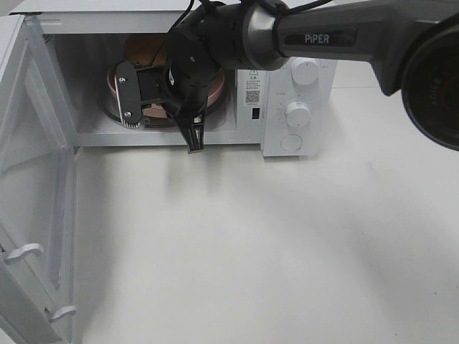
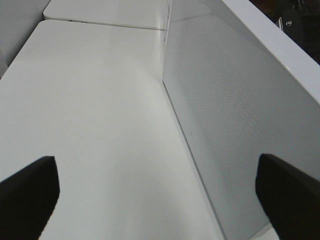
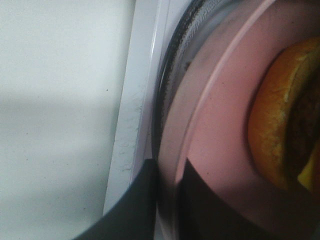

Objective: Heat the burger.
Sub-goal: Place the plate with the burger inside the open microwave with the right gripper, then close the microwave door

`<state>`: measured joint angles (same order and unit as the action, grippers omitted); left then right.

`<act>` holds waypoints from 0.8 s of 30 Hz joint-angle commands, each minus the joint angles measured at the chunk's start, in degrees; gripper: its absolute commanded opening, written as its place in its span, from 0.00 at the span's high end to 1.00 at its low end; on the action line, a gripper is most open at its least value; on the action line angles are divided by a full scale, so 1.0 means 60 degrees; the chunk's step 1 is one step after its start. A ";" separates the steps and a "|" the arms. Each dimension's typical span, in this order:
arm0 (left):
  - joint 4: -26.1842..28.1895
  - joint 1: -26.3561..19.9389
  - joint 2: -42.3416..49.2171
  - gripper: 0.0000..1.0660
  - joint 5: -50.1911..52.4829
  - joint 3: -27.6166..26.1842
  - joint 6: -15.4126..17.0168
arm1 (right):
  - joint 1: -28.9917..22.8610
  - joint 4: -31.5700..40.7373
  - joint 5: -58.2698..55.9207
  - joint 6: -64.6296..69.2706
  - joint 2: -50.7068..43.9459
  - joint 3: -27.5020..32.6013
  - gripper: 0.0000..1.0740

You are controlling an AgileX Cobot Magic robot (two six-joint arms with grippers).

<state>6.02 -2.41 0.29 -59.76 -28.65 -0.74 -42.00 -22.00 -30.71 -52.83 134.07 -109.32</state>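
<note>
Up close, the left tool (image 2: 156, 172) hangs spread wide over the white counter (image 1: 251, 244), just beside the open white microwave door (image 1: 29, 179). Further in, the right tool (image 3: 167, 165) is narrow, fingers pinching the rim of the round pink plate (image 3: 220, 125). On that plate, inside the white microwave (image 1: 308, 136), sits the golden-bun burger (image 3: 272, 115).

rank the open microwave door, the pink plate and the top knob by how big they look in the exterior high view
1. open microwave door, though it is nearest the camera
2. pink plate, partly hidden
3. top knob
</note>
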 commanded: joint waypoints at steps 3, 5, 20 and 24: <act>0.0000 -0.0038 0.0181 0.06 0.0086 0.0019 -0.0010 | 0.0010 0.0029 0.0535 -0.0086 -0.0095 -0.0172 0.80; 0.0000 -0.0038 0.0181 0.06 0.0086 0.0019 -0.0010 | 0.0000 0.0229 0.0535 -0.0086 -0.0095 -0.0172 0.66; 0.0000 -0.0038 0.0181 0.06 0.0086 0.0019 -0.0010 | -0.0010 0.1022 0.0134 -0.0296 -0.0726 0.0697 0.42; 0.0000 -0.0038 0.0181 0.06 0.0086 0.0019 -0.0010 | -0.0010 0.1012 0.0458 -0.0296 -0.1041 0.1194 0.40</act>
<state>6.02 -2.41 0.29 -59.76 -28.65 -0.74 -42.00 -16.21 -28.36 -54.26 128.63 -102.33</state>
